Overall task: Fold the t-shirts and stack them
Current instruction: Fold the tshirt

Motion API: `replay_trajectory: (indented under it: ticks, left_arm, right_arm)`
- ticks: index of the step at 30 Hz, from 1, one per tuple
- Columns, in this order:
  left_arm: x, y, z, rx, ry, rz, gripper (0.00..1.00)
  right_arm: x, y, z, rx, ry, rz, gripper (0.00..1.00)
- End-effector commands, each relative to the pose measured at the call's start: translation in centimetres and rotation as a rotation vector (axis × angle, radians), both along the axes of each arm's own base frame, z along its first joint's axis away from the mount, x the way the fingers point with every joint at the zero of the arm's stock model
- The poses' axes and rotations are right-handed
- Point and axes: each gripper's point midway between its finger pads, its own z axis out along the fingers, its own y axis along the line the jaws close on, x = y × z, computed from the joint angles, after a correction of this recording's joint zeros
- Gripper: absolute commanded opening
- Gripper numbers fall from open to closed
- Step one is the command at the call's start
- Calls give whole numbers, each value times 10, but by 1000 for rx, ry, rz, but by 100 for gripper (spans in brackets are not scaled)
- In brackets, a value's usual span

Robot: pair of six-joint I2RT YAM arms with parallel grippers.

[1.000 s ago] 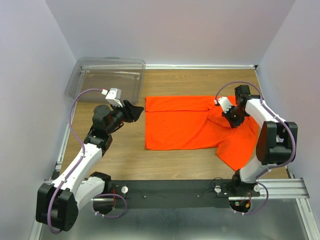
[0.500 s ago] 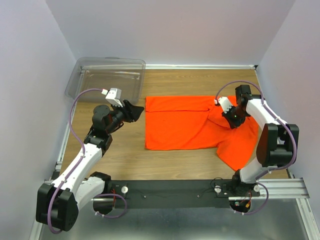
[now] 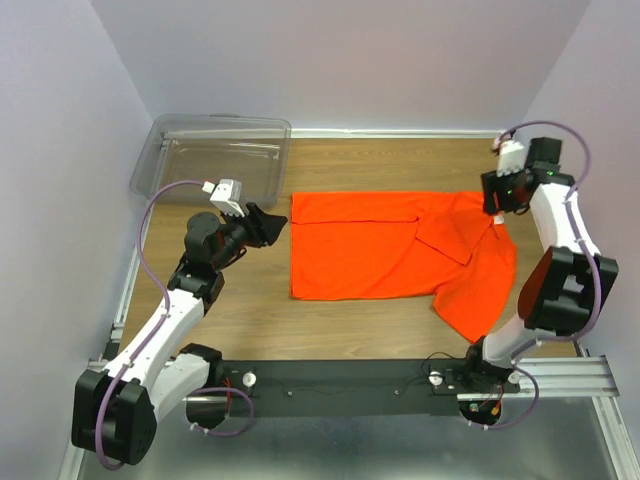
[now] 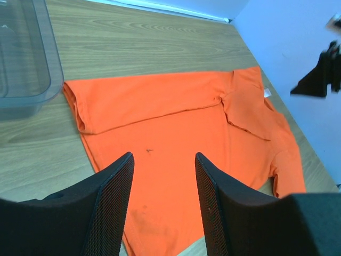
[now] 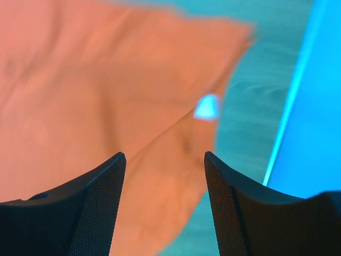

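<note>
One bright orange t-shirt (image 3: 385,250) lies on the wooden table, partly folded, with its right part draped toward the near right. A flap is turned over near its far right corner, where a small white tag (image 5: 206,106) shows. My right gripper (image 3: 495,200) hovers open above that corner with nothing between its fingers (image 5: 164,154). My left gripper (image 3: 272,225) is open just left of the shirt's left edge, raised off the table and apart from the shirt. In the left wrist view the t-shirt (image 4: 176,117) spreads beyond my open left gripper (image 4: 164,156).
A clear plastic bin (image 3: 215,155) stands at the far left corner, also seen as the bin (image 4: 24,53) in the left wrist view. Purple walls close in the table on three sides. A black rail (image 3: 400,375) runs along the near edge.
My right gripper opened, let go of the shirt fold and rose back toward the far right corner. The released flap now lies on the shirt. The left arm has barely moved.
</note>
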Motion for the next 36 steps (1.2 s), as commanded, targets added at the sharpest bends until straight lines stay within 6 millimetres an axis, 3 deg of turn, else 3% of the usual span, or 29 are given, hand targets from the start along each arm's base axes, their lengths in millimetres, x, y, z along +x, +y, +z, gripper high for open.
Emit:
replay_trajectory:
  ticks: [1, 2, 3, 6, 7, 8, 9, 14, 15, 22, 27, 29, 30, 32, 33, 36]
  left_arm:
    - [-2, 9, -13, -12, 42, 58, 58]
    - [-4, 9, -22, -17, 61, 59, 58]
    - [-6, 8, -27, -26, 77, 59, 58]
    - [-10, 9, -45, -33, 112, 63, 58]
    - [-12, 8, -49, -35, 119, 59, 58]
    - [-13, 8, -52, -37, 120, 56, 58]
    - [-14, 8, -54, -36, 124, 53, 58]
    - [-12, 8, -56, -25, 122, 53, 58]
    - [-11, 8, -56, -23, 123, 54, 58]
    - [-9, 6, -56, -20, 126, 46, 58]
    - [-10, 5, -56, -24, 127, 38, 58]
    - [-9, 5, -56, -26, 129, 37, 58]
    - [-9, 5, -55, -26, 126, 37, 58]
    - [-9, 5, -54, -28, 127, 37, 58]
    - [-10, 4, -54, -28, 129, 37, 58]
    - [-9, 5, -58, -28, 140, 42, 58]
  right_arm:
    - [63, -43, -4, 208, -121, -284, 68]
    - [73, -50, -6, 235, -133, -307, 67]
    - [80, -59, -33, 274, -81, -366, 66]
    - [109, -78, -38, 284, -102, -412, 64]
    - [115, -81, -58, 293, -71, -423, 64]
    - [120, -84, -62, 290, -70, -433, 64]
    - [132, -89, -56, 286, -96, -442, 63]
    - [150, -95, -89, 311, -61, -460, 62]
    - [154, -93, -88, 330, -67, -453, 61]
    - [151, -92, -110, 337, -25, -469, 49]
    - [141, -97, -124, 352, 7, -481, 47]
    - [139, -98, -129, 362, 17, -480, 39]
    - [138, -99, -131, 365, 21, -479, 28]
    - [136, -102, -132, 359, 21, -484, 18]
    - [136, -105, -134, 348, 21, -489, 8]
    - [139, -117, -130, 318, 3, -504, 0]
